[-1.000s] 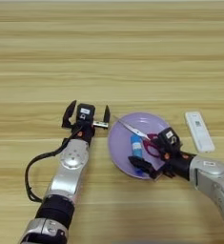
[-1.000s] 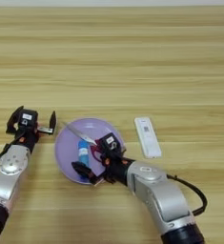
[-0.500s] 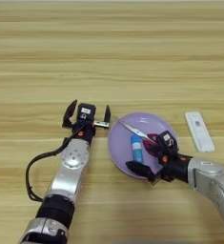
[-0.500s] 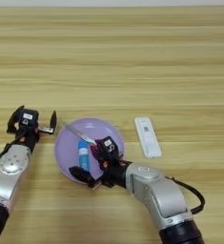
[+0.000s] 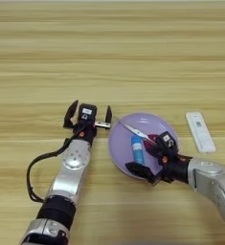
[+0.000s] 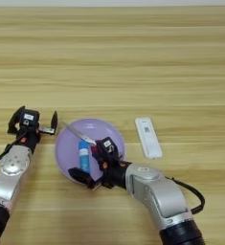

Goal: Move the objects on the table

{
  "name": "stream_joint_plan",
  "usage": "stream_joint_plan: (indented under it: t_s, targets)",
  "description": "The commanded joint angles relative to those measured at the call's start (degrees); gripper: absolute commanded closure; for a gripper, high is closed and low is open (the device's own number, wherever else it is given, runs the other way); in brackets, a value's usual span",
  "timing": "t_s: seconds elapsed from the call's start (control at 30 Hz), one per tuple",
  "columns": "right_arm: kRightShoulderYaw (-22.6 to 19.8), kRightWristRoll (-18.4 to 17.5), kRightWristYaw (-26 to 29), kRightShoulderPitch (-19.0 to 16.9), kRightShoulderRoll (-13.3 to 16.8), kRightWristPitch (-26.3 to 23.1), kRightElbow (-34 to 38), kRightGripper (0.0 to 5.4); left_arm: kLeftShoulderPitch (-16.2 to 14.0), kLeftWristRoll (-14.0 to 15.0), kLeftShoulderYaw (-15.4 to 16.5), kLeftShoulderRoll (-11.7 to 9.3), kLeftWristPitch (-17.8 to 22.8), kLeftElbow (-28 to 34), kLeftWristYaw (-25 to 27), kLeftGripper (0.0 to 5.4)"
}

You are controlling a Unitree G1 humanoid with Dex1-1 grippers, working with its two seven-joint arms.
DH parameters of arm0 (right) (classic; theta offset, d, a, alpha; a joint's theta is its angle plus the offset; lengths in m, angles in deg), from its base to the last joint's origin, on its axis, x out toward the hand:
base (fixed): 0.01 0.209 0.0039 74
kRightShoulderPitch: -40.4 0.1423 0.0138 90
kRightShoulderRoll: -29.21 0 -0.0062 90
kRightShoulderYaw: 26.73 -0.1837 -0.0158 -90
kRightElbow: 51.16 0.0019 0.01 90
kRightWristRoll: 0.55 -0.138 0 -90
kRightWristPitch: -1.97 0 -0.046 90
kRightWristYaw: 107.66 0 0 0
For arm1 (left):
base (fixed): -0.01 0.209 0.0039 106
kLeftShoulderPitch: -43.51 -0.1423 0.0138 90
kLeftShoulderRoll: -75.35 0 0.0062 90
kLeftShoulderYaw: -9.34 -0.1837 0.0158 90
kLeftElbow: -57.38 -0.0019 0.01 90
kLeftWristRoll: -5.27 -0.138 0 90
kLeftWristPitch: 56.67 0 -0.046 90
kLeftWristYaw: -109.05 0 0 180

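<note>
Purple plate [image 5: 119, 143] holds glue stick [image 5: 138, 149], scissors [image 5: 133, 130]; right tool [image 5: 147, 158] over it.

Light-brown wooden table [image 5: 133, 52] with a smooth, faintly satin plank grain, glossy purple plastic-looking plate [image 5: 121, 143], shiny bare-metal scissors [image 5: 133, 130] blades, smooth blue plastic glue stick [image 5: 138, 149], matt white plastic remote-like device [image 5: 200, 132], brushed silver metal forearm shells, matt black fingers [image 5: 72, 111]

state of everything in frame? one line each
Left hand: open, empty, beside the plate's left rim.
Right hand: open, over the plate.
Scissors: on the plate, blades toward its left rim.
Glue stick: lying on the plate.
Plate: on the table.
Remote: flat, right of the plate.
</note>
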Motion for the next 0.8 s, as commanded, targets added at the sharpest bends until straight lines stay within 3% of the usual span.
stream_joint_plan:
  t_s: [0.03, 0.4, 0.8]
  targets:
    - [0.22, -0.65, 0.54, 1.05, 0.04, -1.16, -1.25, 0.00, 0.50, -0.54, -0.26, 0.31, 1.00, 0.58, -0.49, 0.03]
    - [-0.15, 1.33, -0.16, 4.27, -0.38, 1.86, -10.16, 0.00, 0.61, -0.65, -0.42, 0.57, 1.10, 0.58, -0.69, 0.03]
    - [0.17, 2.80, -0.38, 4.74, -0.81, 3.93, -12.31, 0.00, 0.50, -0.71, -0.33, 0.50, 1.23, 0.82, -0.48, 0.03]
